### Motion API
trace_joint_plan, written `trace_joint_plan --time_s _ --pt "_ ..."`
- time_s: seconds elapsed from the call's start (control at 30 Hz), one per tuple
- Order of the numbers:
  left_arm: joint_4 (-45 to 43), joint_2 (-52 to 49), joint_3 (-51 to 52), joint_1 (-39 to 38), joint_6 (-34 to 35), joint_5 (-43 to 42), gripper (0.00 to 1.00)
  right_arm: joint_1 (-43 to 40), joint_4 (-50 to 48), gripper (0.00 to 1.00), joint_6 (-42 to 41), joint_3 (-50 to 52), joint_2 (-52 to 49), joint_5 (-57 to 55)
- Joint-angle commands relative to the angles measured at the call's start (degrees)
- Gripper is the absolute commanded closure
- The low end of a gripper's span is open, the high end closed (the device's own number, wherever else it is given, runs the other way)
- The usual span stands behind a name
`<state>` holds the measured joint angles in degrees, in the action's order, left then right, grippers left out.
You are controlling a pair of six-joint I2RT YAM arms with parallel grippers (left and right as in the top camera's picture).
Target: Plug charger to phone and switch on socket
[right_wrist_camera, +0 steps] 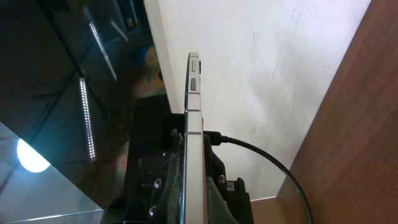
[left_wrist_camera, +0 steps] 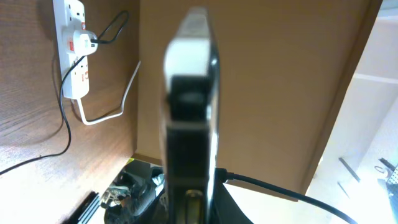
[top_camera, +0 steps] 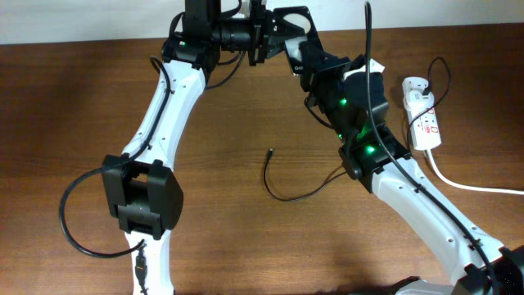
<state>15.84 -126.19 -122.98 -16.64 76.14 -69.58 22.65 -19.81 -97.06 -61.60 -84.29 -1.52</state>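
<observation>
The left arm [top_camera: 164,106] rises off the brown wooden counter [top_camera: 82,106] and bends rightward, its left fingers [top_camera: 255,45] at the small black glossy smartphone [left_wrist_camera: 189,124] (view blurred; I cannot tell their grip). The thin black charger cable [top_camera: 282,195] lies loose mid-counter. The right arm [top_camera: 409,188] arches leftward, its right fingers [right_wrist_camera: 219,186] pinching the smartphone's faces. The white oblong power strip [top_camera: 424,123] lies far right.

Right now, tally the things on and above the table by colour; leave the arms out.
Black: 2 (phone, charger cable)
White: 2 (socket, thick cord)
Total: 4
</observation>
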Motion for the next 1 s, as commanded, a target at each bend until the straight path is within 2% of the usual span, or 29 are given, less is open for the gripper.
trace_joint_plan --time_s 0.0,0.1,0.23,0.4,0.47,0.53,0.6,0.63,0.73,0.77,0.87,0.97 --pt "-0.79 -0.11 -0.76 -0.20 -0.46 0.55 0.92 0.63 0.33 0.96 0.33 -0.87 0.28 2.40" --pt "-0.79 -0.11 -0.76 -0.20 -0.46 0.63 0.99 0.63 0.33 0.96 0.33 -0.87 0.28 2.40" --pt "-0.79 -0.11 -0.76 -0.20 -0.50 0.63 1.00 0.63 1.07 0.95 0.33 -0.87 0.28 2.38" --pt "-0.11 -0.11 -0.76 0.26 -3.80 0.59 1.00 0.63 4.63 0.78 0.35 -0.87 0.28 2.38" --pt "0.13 -0.11 -0.76 0.42 -6.03 0.59 1.00 0.63 6.84 0.66 0.35 -0.87 0.28 2.38" --pt "1.66 -0.13 -0.76 0.94 -11.10 0.66 1.00 0.63 9.03 0.54 1.25 -0.87 0.28 2.38" --pt "6.10 -0.13 -0.76 2.27 -19.41 0.66 1.00 0.55 13.70 0.50 2.08 -0.87 0.28 2.34" --pt "9.16 -0.13 -0.76 2.99 -22.49 0.66 1.00 0.46 16.65 0.50 5.33 -0.87 0.28 2.34" --pt "19.93 -0.13 -0.76 5.81 -33.79 0.68 1.00 0.48 24.87 0.50 18.71 -0.87 0.28 1.86" --pt "24.41 -0.13 -0.76 7.10 -39.63 0.98 1.00 0.46 27.41 0.50 24.83 -0.87 0.28 1.68" --pt "42.25 -0.13 -0.76 11.02 -55.36 9.38 1.00 0.48 35.76 0.48 41.18 -0.87 0.28 1.73" --pt "52.83 -0.13 -0.76 13.90 -68.08 12.48 1.00 0.55 45.09 0.41 52.72 -0.87 0.28 2.82"
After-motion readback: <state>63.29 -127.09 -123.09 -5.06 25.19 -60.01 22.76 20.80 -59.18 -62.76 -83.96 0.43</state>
